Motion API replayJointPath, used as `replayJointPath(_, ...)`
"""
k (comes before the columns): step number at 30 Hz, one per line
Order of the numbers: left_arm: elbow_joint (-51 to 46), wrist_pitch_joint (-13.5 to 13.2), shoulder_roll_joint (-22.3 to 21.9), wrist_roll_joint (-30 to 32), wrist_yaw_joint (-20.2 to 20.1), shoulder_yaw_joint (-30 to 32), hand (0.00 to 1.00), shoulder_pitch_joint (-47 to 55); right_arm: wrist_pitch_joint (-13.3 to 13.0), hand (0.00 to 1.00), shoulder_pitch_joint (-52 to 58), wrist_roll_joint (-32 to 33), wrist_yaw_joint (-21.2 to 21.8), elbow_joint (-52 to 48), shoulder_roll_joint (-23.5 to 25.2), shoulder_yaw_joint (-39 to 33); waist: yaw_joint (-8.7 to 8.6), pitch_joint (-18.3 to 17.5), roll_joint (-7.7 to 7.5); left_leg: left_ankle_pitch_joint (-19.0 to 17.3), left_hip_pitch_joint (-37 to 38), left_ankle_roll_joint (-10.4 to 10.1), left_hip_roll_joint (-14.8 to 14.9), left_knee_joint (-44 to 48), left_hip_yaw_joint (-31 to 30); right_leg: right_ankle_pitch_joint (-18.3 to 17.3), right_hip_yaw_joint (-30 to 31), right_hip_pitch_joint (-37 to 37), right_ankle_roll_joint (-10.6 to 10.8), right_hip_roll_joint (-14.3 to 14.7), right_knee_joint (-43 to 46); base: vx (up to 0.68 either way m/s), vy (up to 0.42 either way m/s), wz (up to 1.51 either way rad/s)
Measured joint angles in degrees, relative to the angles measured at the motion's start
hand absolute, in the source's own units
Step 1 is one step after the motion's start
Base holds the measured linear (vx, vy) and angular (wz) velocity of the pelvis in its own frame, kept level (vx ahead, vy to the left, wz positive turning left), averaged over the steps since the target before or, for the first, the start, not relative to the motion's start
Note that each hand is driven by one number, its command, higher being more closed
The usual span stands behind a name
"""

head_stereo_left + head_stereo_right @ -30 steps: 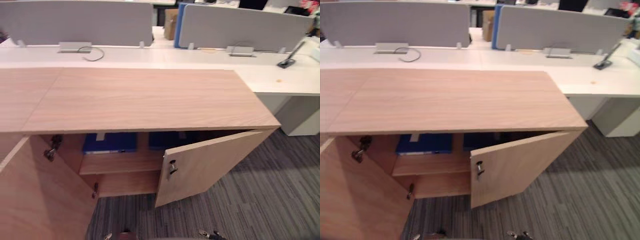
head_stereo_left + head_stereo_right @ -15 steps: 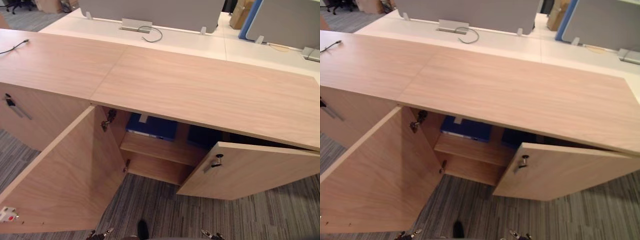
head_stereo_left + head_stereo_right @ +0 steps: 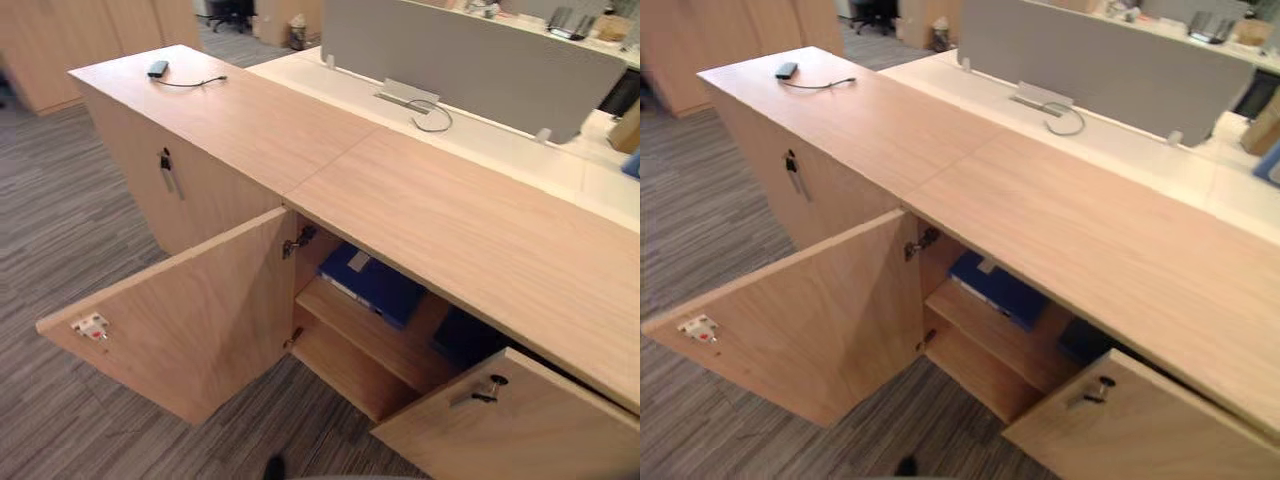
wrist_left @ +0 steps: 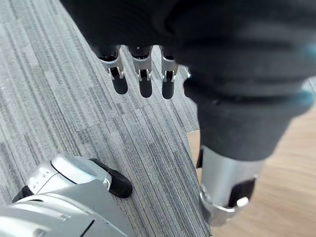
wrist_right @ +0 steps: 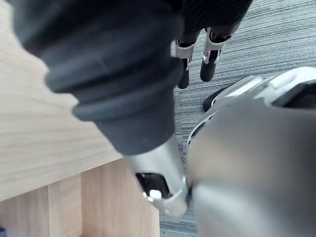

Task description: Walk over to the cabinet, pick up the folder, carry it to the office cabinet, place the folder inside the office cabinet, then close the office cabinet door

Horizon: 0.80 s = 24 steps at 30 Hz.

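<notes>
Carpet (image 4: pixel 59 74) underlies loose, empty left robot hand (image 4: pixel 145 79) and right robot hand (image 5: pixel 210 58); eye views show shelved folder (image 3: pixel 372 284).

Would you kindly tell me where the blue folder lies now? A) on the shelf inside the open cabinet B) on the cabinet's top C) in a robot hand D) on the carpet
A: the blue folder lies flat on the shelf inside the cabinet, past the door that stands wide open.
</notes>
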Motion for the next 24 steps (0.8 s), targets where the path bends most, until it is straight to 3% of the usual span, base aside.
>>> replayJointPath(5, -0.2, -0.2, -0.3, -1.1, 0.4, 0.2, 0.0, -1.9, -0.7, 0.0, -1.9, 0.2, -0.4, -0.1, -0.5, 3.0, 0.04, 2.8, 0.78, -2.1, -2.7, -4.0, 4.7, 5.8, -4.7, 0.1, -4.2, 3.8, -0.1, 5.9, -2.2, -0.03, -0.278, 0.45)
replayJointPath(7, -1.4, -0.3, -0.7, -1.7, 0.6, 0.6, 0.0, -2.3, -1.1, 0.0, -2.4, 0.3, -0.9, -0.1, -0.7, 3.8, 0.09, 4.5, 0.89, -3.2, -5.8, -4.0, 5.1, 10.9, -3.5, 0.0, -6.8, 4.6, -0.4, 7.0, -2.2, -0.14, -0.155, 0.71)
replayJointPath(9, -2.5, -0.5, -1.8, -2.9, 0.7, 1.7, 0.0, -3.1, -1.6, 0.0, -2.7, 0.6, -1.7, -0.7, -0.9, 3.2, 0.53, 6.9, 1.5, -10.6, -12.3, -1.7, 7.5, 26.7, 10.0, -1.2, -11.0, 5.1, -3.2, 7.5, -2.6, -0.16, -0.061, 0.51)
replayJointPath(11, -2.6, -0.3, -2.5, -3.0, 0.7, 1.8, 0.0, -3.1, -1.4, 0.0, -2.4, 0.9, -2.3, -2.1, -0.8, 1.2, 0.69, 7.4, 2.57, -15.6, -14.7, -1.0, 11.0, 38.2, 19.6, -1.5, -12.7, 5.2, -3.4, 7.6, -2.1, -0.07, 0.064, 0.32)
replayJointPath(13, -2.8, -0.2, -2.9, -2.9, 0.6, 1.3, 0.0, -3.0, -1.3, 0.0, -1.8, 1.5, -2.4, -2.6, -0.9, -0.7, 0.66, 7.1, 4.62, -19.0, -13.4, -0.6, 11.6, 36.2, 23.1, -2.2, -13.4, 4.3, -2.6, 7.9, -1.2, 0.0, 0.166, 0.37)
replayJointPath(15, -2.6, -0.1, -1.6, -2.5, 0.4, 1.3, 0.0, -3.4, -0.8, 0.0, -2.0, 1.6, -2.5, -2.2, 0.5, -2.7, 0.47, 6.7, 2.02, -15.3, -11.4, 1.5, 6.9, 27.9, 23.1, -2.4, -12.6, 2.7, -2.6, 5.6, -1.5, -0.01, 0.156, 0.5)
replayJointPath(16, -2.6, 0.2, -1.1, -1.7, 0.3, 1.4, 0.0, -3.4, -0.4, 0.0, -1.4, 1.6, -2.4, -2.2, 1.8, -5.0, 0.25, 6.0, 0.97, -10.8, -8.6, 2.3, 3.0, 19.1, 22.5, -1.2, -11.7, 2.2, -4.0, 4.3, -3.1, 0.0, 0.137, 0.52)
replayJointPath(20, -2.3, 0.8, -1.3, -0.9, 0.2, 1.7, 0.0, -2.9, -0.4, 0.0, -1.4, 1.8, -2.4, -2.3, 1.8, -5.1, 0.39, 5.2, 1.54, -5.3, -3.4, 3.1, 0.0, 7.3, 22.5, 1.0, -10.4, 2.4, -3.9, 3.4, -5.0, 0.03, 0.091, 0.1)
replayJointPath(24, -2.3, 0.9, -1.3, -0.8, 0.0, 1.6, 0.0, -3.7, -0.4, 0.0, -1.5, 1.7, -2.4, -2.3, 1.5, -3.9, 0.17, 4.9, 1.7, -1.9, 0.1, 3.3, -0.7, 1.1, 21.7, 1.2, -10.6, 3.3, -4.1, 3.8, -5.7, 0.05, 0.014, 0.02)
